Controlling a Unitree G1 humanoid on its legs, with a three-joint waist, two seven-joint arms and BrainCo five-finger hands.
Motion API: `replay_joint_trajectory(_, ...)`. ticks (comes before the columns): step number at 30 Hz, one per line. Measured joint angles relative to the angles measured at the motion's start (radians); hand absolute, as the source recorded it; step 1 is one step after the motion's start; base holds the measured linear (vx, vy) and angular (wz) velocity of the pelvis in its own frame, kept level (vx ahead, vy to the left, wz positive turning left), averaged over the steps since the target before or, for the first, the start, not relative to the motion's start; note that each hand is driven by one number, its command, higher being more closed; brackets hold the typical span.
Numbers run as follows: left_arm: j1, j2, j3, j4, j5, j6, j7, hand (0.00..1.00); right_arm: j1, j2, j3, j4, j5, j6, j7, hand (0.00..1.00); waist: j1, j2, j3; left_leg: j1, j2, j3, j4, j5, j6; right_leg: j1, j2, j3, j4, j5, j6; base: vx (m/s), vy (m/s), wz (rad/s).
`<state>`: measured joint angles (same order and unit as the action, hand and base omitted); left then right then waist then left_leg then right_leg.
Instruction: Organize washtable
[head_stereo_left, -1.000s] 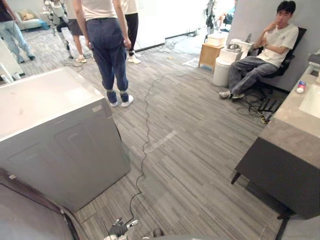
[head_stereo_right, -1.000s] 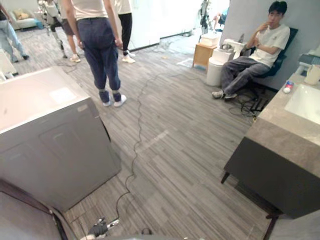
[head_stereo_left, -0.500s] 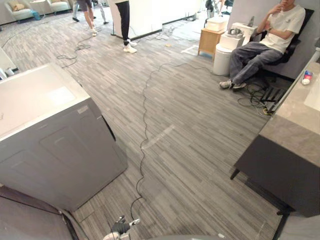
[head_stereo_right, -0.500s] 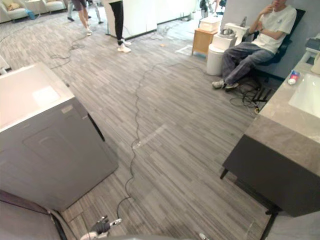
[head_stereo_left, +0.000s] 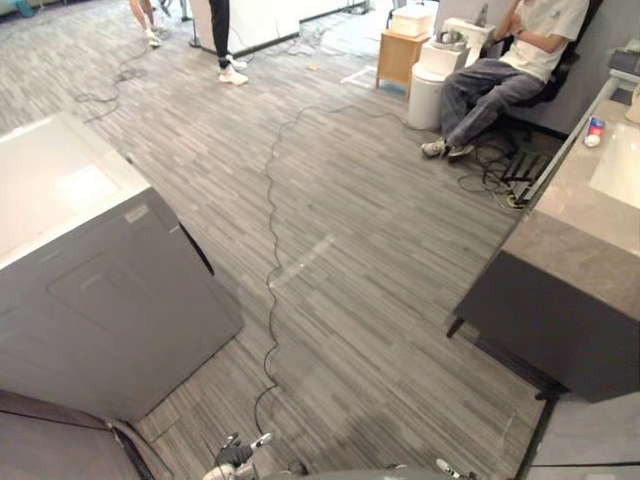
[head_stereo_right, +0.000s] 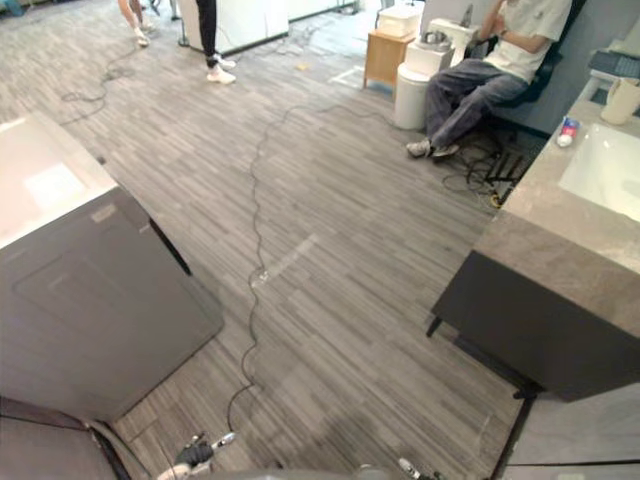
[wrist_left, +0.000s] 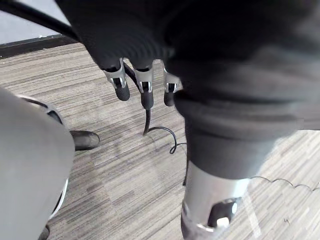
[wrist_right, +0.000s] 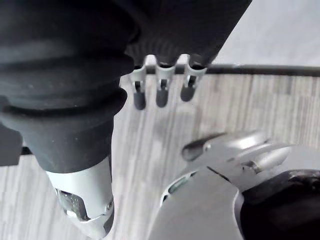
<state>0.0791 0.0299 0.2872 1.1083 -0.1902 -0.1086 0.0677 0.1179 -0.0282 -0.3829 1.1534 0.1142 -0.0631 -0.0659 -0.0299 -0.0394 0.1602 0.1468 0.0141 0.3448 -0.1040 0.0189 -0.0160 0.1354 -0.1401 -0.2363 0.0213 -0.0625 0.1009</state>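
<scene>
A grey plank-patterned floor (head_stereo_left: 380, 280) runs across the whole room. At the near left stands a large grey cabinet (head_stereo_left: 100, 300) with a pale, bare top. At the right stands the washtable (head_stereo_left: 570, 250), a dark body under a grey stone top, with a white basin (head_stereo_right: 610, 175) sunk into the top towards its far end. Against the far wall, just left of the washtable's far end, a seated person (head_stereo_left: 500, 70) stretches both legs out onto the floor. To that person's left are a white round bin (head_stereo_left: 425, 95) and, touching it, a small wooden side table (head_stereo_left: 398, 55) carrying a white box. At the far left are the legs of people standing (head_stereo_left: 222, 40).

On the stone top, just beside the basin's far left corner, lies a small tube (head_stereo_left: 595, 130) with red and blue on it. The right eye view takes in a wide part of the basin and a white cup (head_stereo_right: 620, 100) standing at its far edge; the left eye view cuts both at its border.

The wrist views look down past each hand at the floor. The left hand (wrist_left: 146, 92) hangs with its fingers straight and relaxed, grasping nothing. The right hand (wrist_right: 161, 90) hangs the same way, released and empty. Both are well apart from the washtable.
</scene>
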Motion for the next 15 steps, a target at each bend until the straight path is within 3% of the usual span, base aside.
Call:
replay_joint_trajectory(5, 0.0, 0.01, 0.036, -0.021, -0.004, -0.011, 0.0, 0.0, 0.003, 0.013, 0.0, 0.0, 0.004, 0.002, 0.002, 0.0, 0.022, -0.039, 0.019, 0.004, -0.045, -0.039, 0.0, -0.038, 0.022, -0.001, -0.065, -0.041, 0.101, -0.072, 0.038, 0.08, 0.049, 0.32)
replay_joint_trajectory(6, -0.001, 0.002, 0.039, -0.02, -0.015, -0.012, 0.0, 0.0, 0.003, 0.012, 0.0, -0.002, 0.029, 0.002, 0.007, 0.0, 0.026, -0.037, 0.025, 0.024, -0.052, -0.06, 0.0, -0.06, 0.041, -0.023, -0.09, -0.039, 0.21, -0.087, 0.054, 0.09, 0.063, 0.28)
replay_joint_trajectory(7, 0.0, -0.007, 0.039, -0.02, -0.016, -0.012, 0.0, 0.0, 0.004, 0.008, -0.001, -0.006, 0.04, 0.001, 0.009, 0.0, 0.027, -0.028, 0.029, 0.033, -0.05, -0.067, 0.001, -0.066, 0.044, -0.049, -0.096, -0.033, 0.281, -0.085, 0.05, 0.16, 0.123, 0.32)
replay_joint_trajectory(9, 0.002, -0.007, 0.053, -0.02, -0.029, -0.01, -0.002, 0.0, 0.019, 0.015, 0.002, -0.042, 0.078, -0.002, 0.013, 0.0, 0.027, -0.006, 0.04, 0.078, -0.034, -0.093, 0.003, -0.086, 0.063, -0.165, -0.106, 0.023, 0.569, -0.032, -0.027, 0.16, 0.106, 0.27)
replay_joint_trajectory(10, 0.006, -0.005, 0.06, -0.02, -0.035, -0.009, -0.002, 0.0, 0.018, 0.019, 0.003, -0.046, 0.083, -0.004, 0.013, 0.0, 0.024, -0.003, 0.042, 0.086, -0.025, -0.095, 0.007, -0.091, 0.074, -0.193, -0.098, 0.035, 0.615, -0.056, -0.03, 0.16, 0.049, 0.27)
replay_joint_trajectory(12, 0.006, -0.004, 0.07, -0.022, -0.035, -0.007, -0.006, 0.0, 0.028, 0.021, 0.024, -0.073, 0.083, -0.009, 0.012, 0.0, 0.028, -0.006, 0.042, 0.111, 0.022, -0.105, 0.008, -0.103, 0.065, -0.279, -0.026, 0.046, 0.634, -0.145, -0.019, 0.23, 0.067, 0.24)
replay_joint_trajectory(15, -0.001, -0.005, 0.076, -0.02, -0.033, 0.006, -0.018, 0.0, 0.029, 0.019, 0.027, -0.08, 0.088, -0.01, 0.011, 0.0, 0.031, -0.006, 0.043, 0.117, 0.042, -0.11, 0.009, -0.126, 0.036, -0.41, 0.046, 0.027, 0.52, -0.147, -0.006, 0.36, 0.062, 0.08)
